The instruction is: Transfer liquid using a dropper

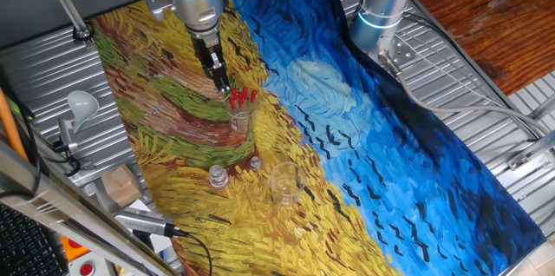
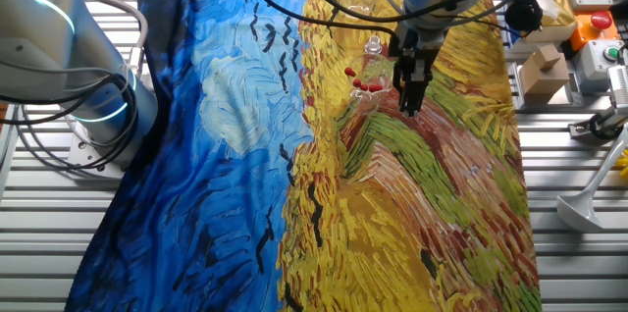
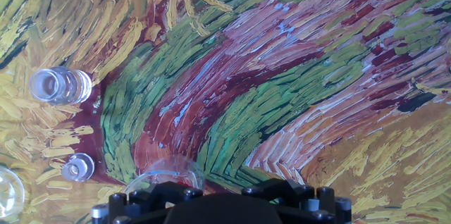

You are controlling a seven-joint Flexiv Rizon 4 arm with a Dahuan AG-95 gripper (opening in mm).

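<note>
The tablecloth (image 1: 364, 128) looks like matt printed fabric with painterly brushstrokes; the beakers (image 1: 284, 182) are clear glossy glass; the droppers (image 1: 242, 96) carry red rubbery bulbs; the table (image 1: 486, 94) is ribbed bare metal.

**Droppers standing in their glass**

You see the droppers (image 1: 243, 96) as a small cluster of slim clear pipettes with bright red rubber bulbs, standing roughly upright, bulbs uppermost. From the other fixed view their red bulbs (image 2: 365, 81) show, fanned slightly apart.
</note>
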